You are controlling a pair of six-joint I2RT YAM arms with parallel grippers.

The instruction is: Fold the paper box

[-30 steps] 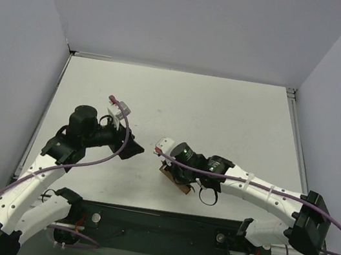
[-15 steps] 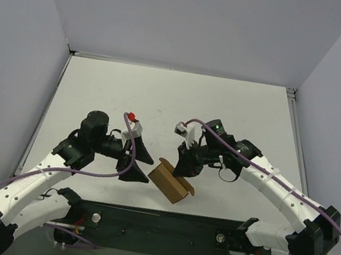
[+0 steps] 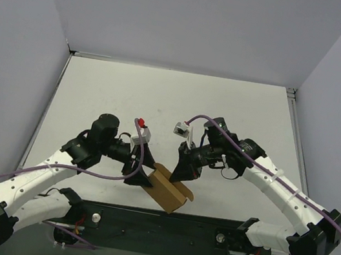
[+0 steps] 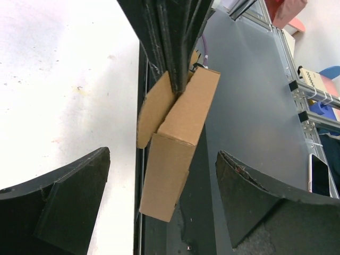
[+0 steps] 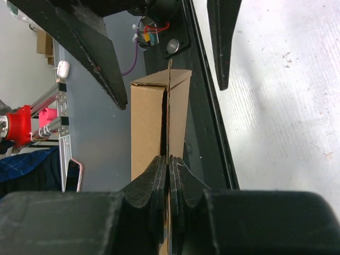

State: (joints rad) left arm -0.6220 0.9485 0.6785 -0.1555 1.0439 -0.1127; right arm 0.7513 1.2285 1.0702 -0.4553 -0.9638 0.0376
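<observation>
We judge the paper box [image 3: 168,191] light and crease-prone: right gripper [image 3: 180,174] pinches its flap, left gripper [image 3: 139,176] gapes empty.

A brown paper box [image 3: 168,191] is held diagonally in the air above the near edge of the tabletop [image 3: 162,100]. The right claw [image 3: 182,170] meets its far side, and the left claw [image 3: 139,176] sits just beside its left end.

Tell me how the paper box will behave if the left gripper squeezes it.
Probably light: the paper box is held by one thin flap pinched in the right gripper. Likely soft: its walls are thin cardboard, so the open left gripper could dent it. It may swivel about that single pinch when pushed.
</observation>
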